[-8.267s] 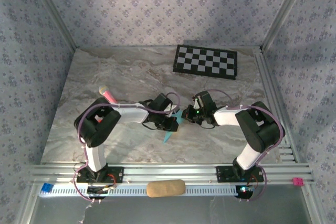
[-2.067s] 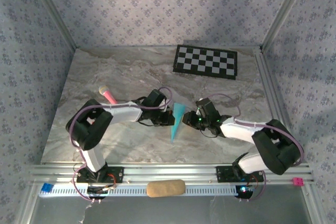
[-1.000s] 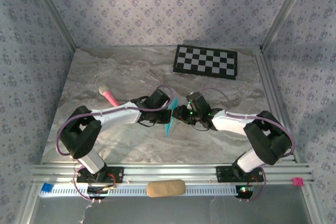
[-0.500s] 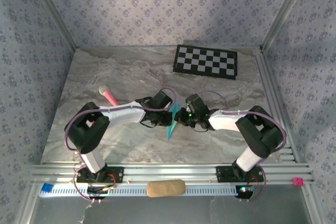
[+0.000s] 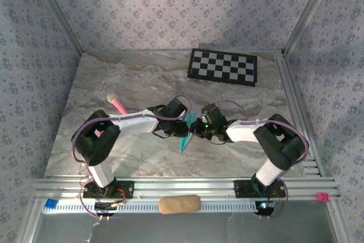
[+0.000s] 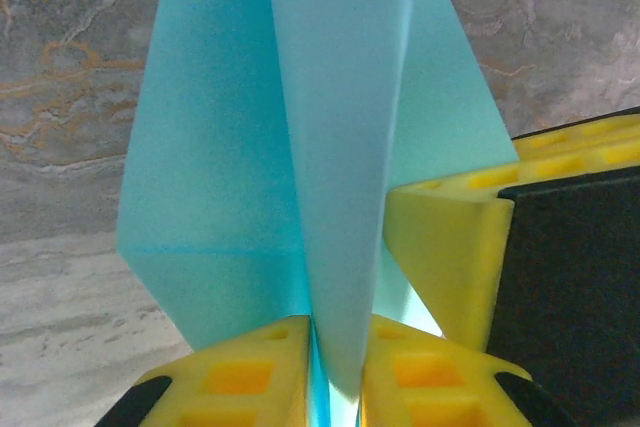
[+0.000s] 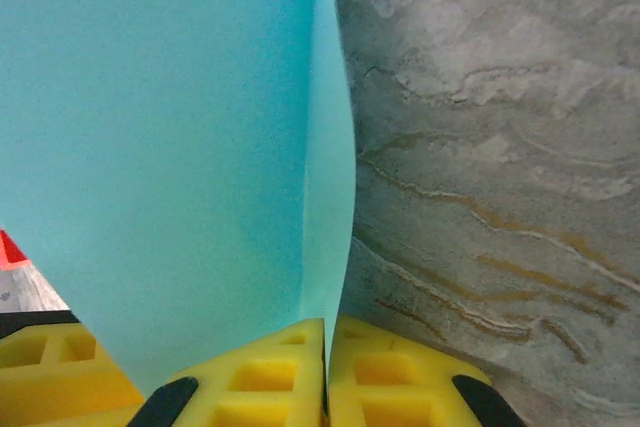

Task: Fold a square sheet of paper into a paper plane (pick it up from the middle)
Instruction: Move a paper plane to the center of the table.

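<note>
Count: one paper plane (image 5: 184,138), one pink marker (image 5: 118,104), one checkerboard (image 5: 223,66), seen from the top. The paper plane is at the worktop (image 5: 114,78) centre. Its fold sits pinched in the narrow left hand (image 6: 335,367), and the right hand (image 7: 326,362) is closed on its edge. The left wrist view reveals the centre crease.

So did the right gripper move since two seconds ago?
Yes: the right gripper shifted slightly left, staying below the checkerboard mat's left end, on the paper plane.

The left arm (image 5: 133,120) and right arm (image 5: 247,131) are white-linked, black-jointed, lilac-cabled, with yellow waffle-moulded gripper pads (image 6: 235,377).
</note>
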Tool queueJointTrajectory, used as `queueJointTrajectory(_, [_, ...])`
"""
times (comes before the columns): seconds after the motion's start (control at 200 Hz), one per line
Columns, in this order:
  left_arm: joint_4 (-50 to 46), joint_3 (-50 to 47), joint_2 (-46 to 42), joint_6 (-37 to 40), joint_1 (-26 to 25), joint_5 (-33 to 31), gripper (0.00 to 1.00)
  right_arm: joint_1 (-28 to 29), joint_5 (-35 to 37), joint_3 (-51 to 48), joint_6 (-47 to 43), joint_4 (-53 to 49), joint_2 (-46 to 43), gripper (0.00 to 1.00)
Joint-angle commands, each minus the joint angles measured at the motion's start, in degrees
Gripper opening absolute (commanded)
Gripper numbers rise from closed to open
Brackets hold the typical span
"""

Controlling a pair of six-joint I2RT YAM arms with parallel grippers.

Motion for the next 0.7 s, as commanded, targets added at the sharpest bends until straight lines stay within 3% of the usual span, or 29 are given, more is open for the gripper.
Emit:
queueJointTrajectory(0.0, [-1.21,1.49,1.37,0.17,-0.36,0.70,0.20,-0.44,-0.61,-0.59,1.04,0.54,0.73,0.09])
queueJointTrajectory(0.695, [-0.80,2.35,3.68,0.29,-0.61,2.17,0.16,-0.64,-0.35,-0.68,1.12,-0.10,0.13,0.08])
